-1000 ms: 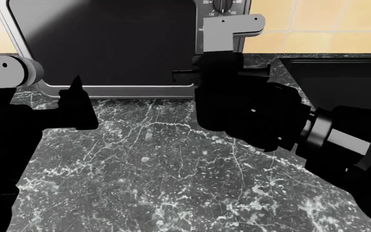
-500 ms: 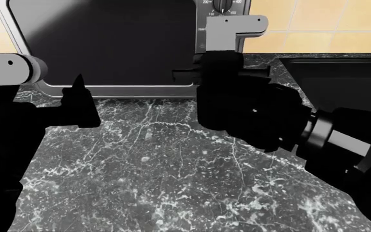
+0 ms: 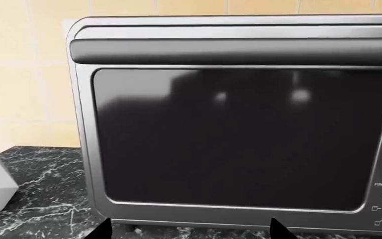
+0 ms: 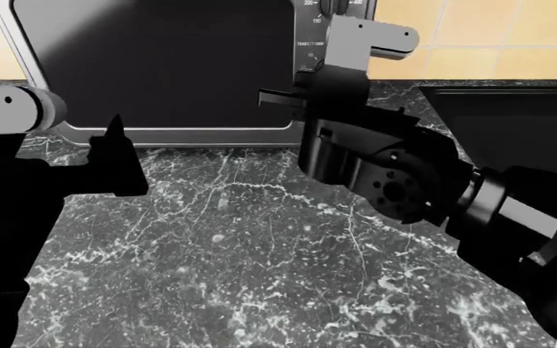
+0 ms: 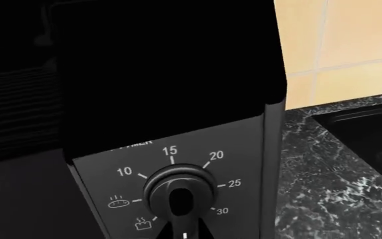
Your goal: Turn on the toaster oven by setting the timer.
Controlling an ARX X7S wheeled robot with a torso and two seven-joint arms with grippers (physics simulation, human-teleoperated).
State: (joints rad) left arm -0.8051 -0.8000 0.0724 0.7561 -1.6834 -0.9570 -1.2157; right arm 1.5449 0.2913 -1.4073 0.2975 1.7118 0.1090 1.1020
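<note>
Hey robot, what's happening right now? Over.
Right gripper at black timer knob, grip unclear. Left gripper idle, facing silver toaster oven. Nothing in the way.

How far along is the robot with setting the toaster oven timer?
The approach looks done: the right gripper sits at the timer knob on the toaster oven. Whether it grips the knob cannot be told. Turning the knob remains. The left gripper hangs idle before the door.

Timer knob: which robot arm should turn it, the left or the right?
Right. The right gripper is up at the toaster oven knob strip, and its wrist camera looks straight at the timer knob from close up. The left gripper hangs low in front of the glass door, away from the knobs.
</note>
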